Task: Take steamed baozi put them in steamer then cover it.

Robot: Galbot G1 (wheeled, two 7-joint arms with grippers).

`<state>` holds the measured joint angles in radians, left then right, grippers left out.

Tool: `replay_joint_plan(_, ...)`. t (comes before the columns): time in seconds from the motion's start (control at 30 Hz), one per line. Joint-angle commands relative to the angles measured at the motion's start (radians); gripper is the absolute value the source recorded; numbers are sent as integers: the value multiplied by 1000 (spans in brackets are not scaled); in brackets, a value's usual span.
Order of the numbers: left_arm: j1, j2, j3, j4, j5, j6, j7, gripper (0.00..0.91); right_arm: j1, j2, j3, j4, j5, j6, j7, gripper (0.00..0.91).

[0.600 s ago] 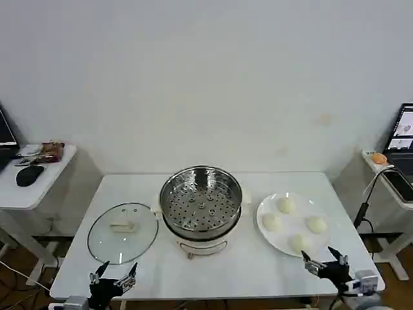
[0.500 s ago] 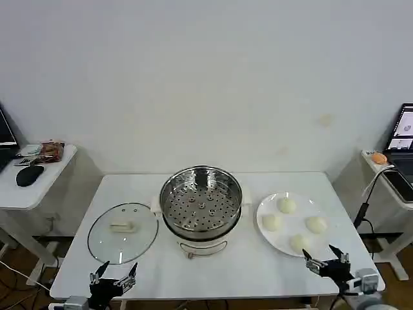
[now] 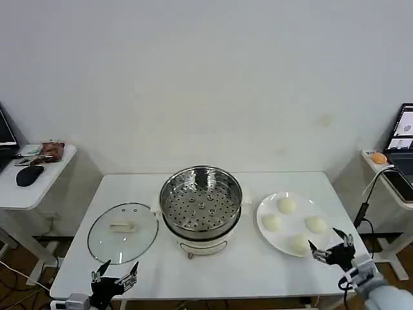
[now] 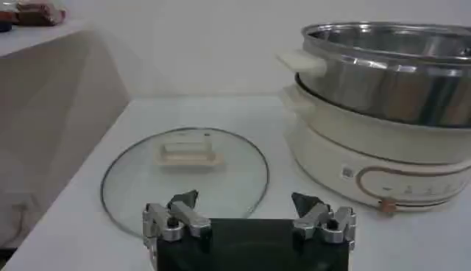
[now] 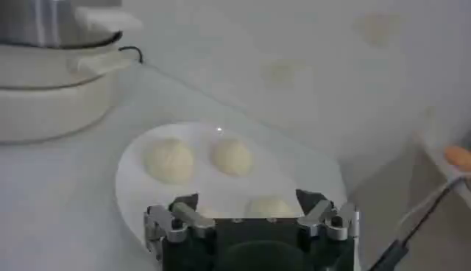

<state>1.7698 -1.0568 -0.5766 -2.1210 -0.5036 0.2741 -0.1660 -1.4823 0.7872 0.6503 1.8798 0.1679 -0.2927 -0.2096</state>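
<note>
Jaws of the right gripper (image 3: 331, 248) stand apart and empty; against half a second ago it has shifted up and toward the flat white round plate (image 3: 266, 227), now near the closest of four cream-white round baozi (image 3: 299, 243), so the first pick looks begun. Left gripper (image 3: 114, 279), jaws apart, idles at the table's near edge by the clear glass cover (image 3: 122, 232); shiny perforated steel steamer (image 3: 201, 200) empty.

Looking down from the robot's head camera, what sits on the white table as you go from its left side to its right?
Glass cover lying flat → steel steamer on its white pot base → white plate holding four steamed baozi. At the near edge, the left gripper is before the cover and the right gripper by the plate.
</note>
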Motion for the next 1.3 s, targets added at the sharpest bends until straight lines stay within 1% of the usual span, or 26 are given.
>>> replay_joint_plan(0.03, -8, 1, -1, 2, -1, 7, 1, 907, 240, -173, -184, -143, -78, 30, -97, 907)
replay_joint_plan(0.2, -23, -2, -2, 5, -4, 15, 5, 907, 391, -234, -281, -229, -119, 41, -183, 907)
replay_joint_plan(0.27, -29, -5, -2, 12, -3, 16, 5, 907, 446, -252, -341, -252, -129, 43, -201, 907)
replay_joint_plan(0.33, -32, -7, -3, 18, -4, 19, 8, 907, 500, -265, -420, -290, -135, 45, -218, 907)
replay_joint_plan(0.37, -34, -8, -3, 21, -4, 20, 8, 907, 551, -264, -470, -314, -140, 49, -225, 907)
replay_joint_plan(0.4, -35, -9, -4, 21, -4, 21, 9, 907, 617, -262, -550, -347, -150, 57, -232, 907)
replay_joint_plan(0.43, -36, -10, -4, 23, -4, 22, 10, 907, 675, -260, -584, -366, -154, 64, -240, 907)
replay_joint_plan(0.47, -38, -10, -4, 24, -4, 22, 11, 907, 757, -258, -654, -407, -170, 72, -257, 907)
replay_joint_plan(0.6, -39, -8, -6, 26, -4, 24, 13, 907, 928, -255, -836, -479, -170, 77, -295, 907)
replay_joint_plan(0.7, -34, -4, -9, 23, -4, 25, 14, 907, 1004, -240, -928, -517, -164, 75, -322, 907)
replay_joint_plan(0.73, -31, -4, -10, 22, -3, 25, 14, 907, 1047, -232, -974, -535, -164, 72, -344, 907)
replay_joint_plan(0.8, -28, -7, -10, 20, -3, 25, 14, 907, 1115, -217, -1042, -561, -165, 78, -365, 907)
replay_joint_plan(0.83, -25, -9, -10, 18, -2, 25, 14, 907, 1151, -207, -1069, -575, -157, 83, -370, 907)
replay_joint_plan(0.9, -23, -11, -10, 15, -1, 26, 13, 907, 1207, -186, -1122, -608, -151, 101, -399, 907)
replay_joint_plan(0.97, -20, -15, -10, 10, 1, 27, 14, 907, 1252, -156, -1161, -644, -154, 108, -412, 907)
replay_joint_plan(1.0, -20, -17, -10, 9, 1, 28, 14, 907, 1287, -128, -1183, -679, -160, 115, -423, 907)
replay_joint_plan(1.07, -21, -21, -10, 7, 1, 30, 13, 907, 1327, -92, -1214, -741, -173, 136, -462, 907)
replay_joint_plan(1.13, -22, -23, -11, 4, 1, 31, 13, 907, 1372, -55, -1260, -787, -181, 154, -515, 907)
replay_joint_plan(1.17, -22, -23, -11, 3, 0, 32, 14, 907, 1375, -51, -1263, -787, -182, 155, -520, 907)
replay_joint_plan(1.23, -22, -26, -13, 3, -1, 33, 14, 907, 1401, -32, -1294, -820, -191, 165, -599, 907)
replay_joint_plan(1.3, -23, -28, -14, 3, -2, 33, 14, 907, 1413, -21, -1299, -844, -202, 173, -639, 907)
